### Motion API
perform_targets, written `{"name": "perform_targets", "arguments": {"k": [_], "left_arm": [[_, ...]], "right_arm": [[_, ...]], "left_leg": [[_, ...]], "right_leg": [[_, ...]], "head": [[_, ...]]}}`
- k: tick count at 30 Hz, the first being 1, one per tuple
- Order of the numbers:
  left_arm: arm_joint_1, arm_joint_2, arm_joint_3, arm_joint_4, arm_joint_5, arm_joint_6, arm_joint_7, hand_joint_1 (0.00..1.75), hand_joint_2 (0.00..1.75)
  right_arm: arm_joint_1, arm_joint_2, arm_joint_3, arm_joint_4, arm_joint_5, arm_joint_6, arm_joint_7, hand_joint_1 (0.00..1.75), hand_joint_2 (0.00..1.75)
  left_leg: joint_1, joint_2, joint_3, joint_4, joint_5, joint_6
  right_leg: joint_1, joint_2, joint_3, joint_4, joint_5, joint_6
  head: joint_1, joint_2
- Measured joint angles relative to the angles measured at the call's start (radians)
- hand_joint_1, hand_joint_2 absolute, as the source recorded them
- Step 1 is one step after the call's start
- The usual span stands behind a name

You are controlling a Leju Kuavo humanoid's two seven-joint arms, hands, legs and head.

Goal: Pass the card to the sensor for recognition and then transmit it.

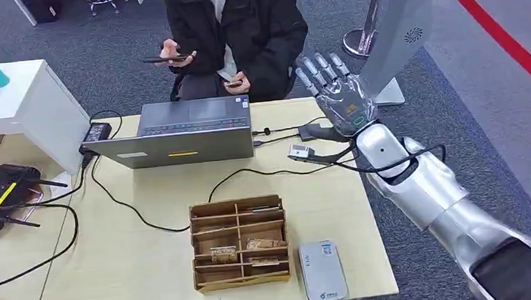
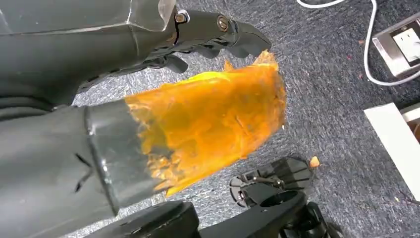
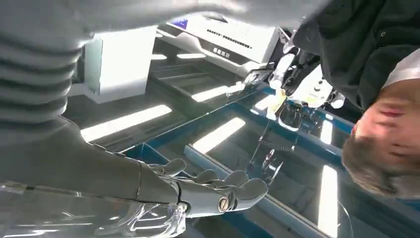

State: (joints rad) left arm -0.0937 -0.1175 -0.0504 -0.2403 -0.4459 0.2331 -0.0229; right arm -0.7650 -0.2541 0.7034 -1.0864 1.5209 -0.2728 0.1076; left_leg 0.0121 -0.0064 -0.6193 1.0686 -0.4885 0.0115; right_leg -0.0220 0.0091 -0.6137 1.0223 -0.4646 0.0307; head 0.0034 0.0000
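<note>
We are holding our right hand raised with fingers apart and empty beyond the card reader, the left hand hanging, grip unclear, while cards are sitting in the cardboard organizer beside it, so reaching down squarely seems wise.

Bare table at 9 o'clock of the wooden organizer. Blocked at 12 o'clock by laptop and cables; seated person beyond.
</note>
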Motion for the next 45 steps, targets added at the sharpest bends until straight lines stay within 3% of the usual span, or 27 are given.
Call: {"name": "perform_targets", "arguments": {"k": [14,19,25,28,32,39,45], "left_arm": [[0.000,0.000,0.000,0.000,0.000,0.002,0.000,0.00,0.00],[0.002,0.000,0.000,0.000,0.002,0.009,-0.007,0.00,0.00],[0.007,0.004,0.003,0.000,0.008,0.013,-0.019,0.00,0.00],[0.016,0.006,0.011,0.000,0.019,0.022,-0.031,0.00,0.00],[0.030,0.008,0.027,0.000,0.031,0.033,-0.051,0.00,0.00],[0.050,0.010,0.055,0.000,0.041,0.043,-0.075,0.00,0.00],[0.060,0.011,0.073,0.000,0.042,0.045,-0.082,0.00,0.00]], "right_arm": [[0.008,0.000,-0.013,-0.006,-0.002,-0.001,-0.002,0.00,0.00],[0.049,-0.005,-0.032,-0.057,-0.049,-0.044,-0.027,0.00,0.00],[0.148,-0.013,-0.046,-0.229,-0.081,-0.094,-0.049,0.00,0.00],[0.209,-0.015,-0.056,-0.337,-0.147,-0.167,-0.060,0.00,0.00],[0.310,-0.016,-0.082,-0.499,-0.249,-0.211,-0.081,0.00,0.00],[0.472,-0.013,-0.120,-0.702,-0.425,-0.242,-0.165,0.00,0.00],[0.544,-0.008,-0.138,-0.781,-0.454,-0.251,-0.183,0.00,0.00]], "left_leg": [[0.000,0.000,0.000,0.000,0.000,0.000],[0.000,0.000,0.000,0.000,0.000,0.000],[0.000,0.000,0.000,0.000,0.000,0.000],[0.000,0.000,0.000,-0.001,-0.001,0.000],[0.000,0.000,0.000,-0.001,-0.001,0.000],[0.000,-0.001,0.000,-0.001,-0.001,0.001],[0.000,-0.001,0.000,-0.001,-0.001,0.001]], "right_leg": [[0.000,0.000,0.000,0.000,0.000,0.000],[0.000,0.000,0.000,0.000,0.000,0.000],[0.000,0.000,-0.001,0.000,-0.001,0.000],[0.000,0.000,0.000,0.000,-0.001,0.000],[0.000,0.000,-0.001,0.000,-0.001,0.000],[0.000,-0.001,0.000,0.000,-0.002,0.000],[0.000,-0.001,0.000,0.000,-0.002,0.000]], "head": [[0.000,0.000],[0.000,0.000],[0.000,0.000],[0.000,0.000],[0.000,0.000],[0.000,0.000],[0.000,0.000]]}}
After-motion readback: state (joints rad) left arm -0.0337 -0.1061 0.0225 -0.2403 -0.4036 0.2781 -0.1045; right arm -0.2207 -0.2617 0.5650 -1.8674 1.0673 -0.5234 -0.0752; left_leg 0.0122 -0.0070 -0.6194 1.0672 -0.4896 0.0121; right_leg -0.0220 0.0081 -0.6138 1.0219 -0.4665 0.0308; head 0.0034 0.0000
